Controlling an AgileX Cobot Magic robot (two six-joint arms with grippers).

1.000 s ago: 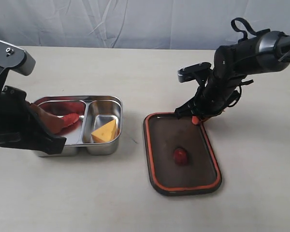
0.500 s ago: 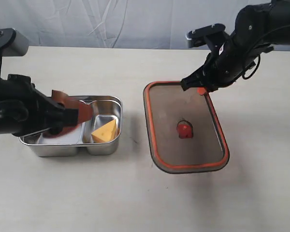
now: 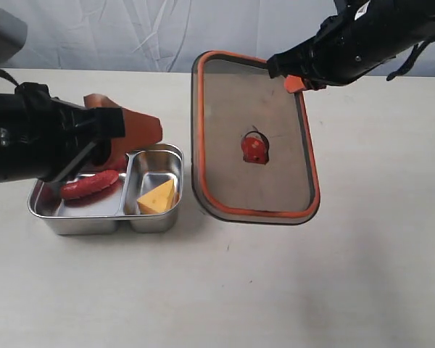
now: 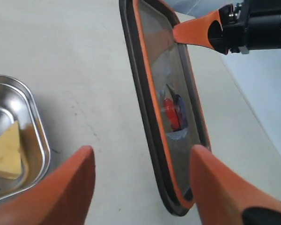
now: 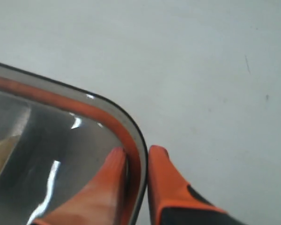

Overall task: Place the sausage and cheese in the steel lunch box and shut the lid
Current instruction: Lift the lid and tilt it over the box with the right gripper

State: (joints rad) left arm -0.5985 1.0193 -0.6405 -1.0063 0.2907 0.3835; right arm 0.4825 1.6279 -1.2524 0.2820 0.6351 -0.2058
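Appearing only in the exterior view, the sausage lies boxed.

Left end effector over lunch box

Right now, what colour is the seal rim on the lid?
Orange, against the dark translucent lid. It shows best in the exterior view.

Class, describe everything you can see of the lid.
The lid is a flat rounded rectangle of dark translucent plastic, with an orange seal rim around its underside and a red-orange valve tab at the centre. It hangs tilted beside the steel lunch box, gripped at its rim by the right tool.
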